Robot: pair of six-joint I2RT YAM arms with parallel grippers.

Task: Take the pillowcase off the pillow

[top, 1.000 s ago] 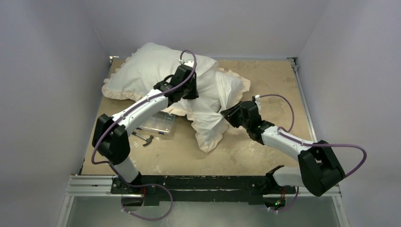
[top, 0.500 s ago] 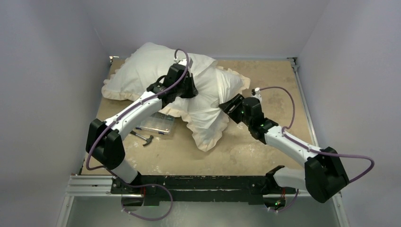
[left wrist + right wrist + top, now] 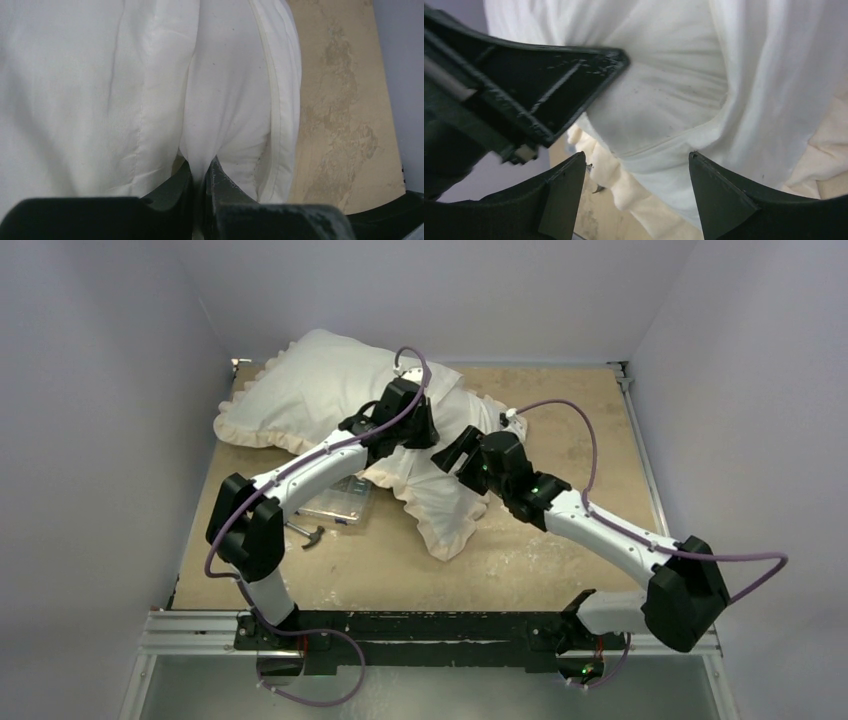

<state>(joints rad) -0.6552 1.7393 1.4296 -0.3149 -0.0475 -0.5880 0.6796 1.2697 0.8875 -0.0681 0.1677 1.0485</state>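
Pillowcase [image 3: 300, 380] spread from far left to mid-table; left gripper [image 3: 200, 169] pinches pillow [image 3: 230, 100], right gripper [image 3: 636, 157] gapes open and could snag both layers.

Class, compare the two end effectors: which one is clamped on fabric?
The left end effector: its fingers are pinched together on a fold of white fabric. The right end effector stands wide open, gripping nothing.

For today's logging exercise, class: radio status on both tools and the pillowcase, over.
Left tool shut on pillow. Right tool open, gripping nothing. Pillowcase not off yet. Hammer, box aside.
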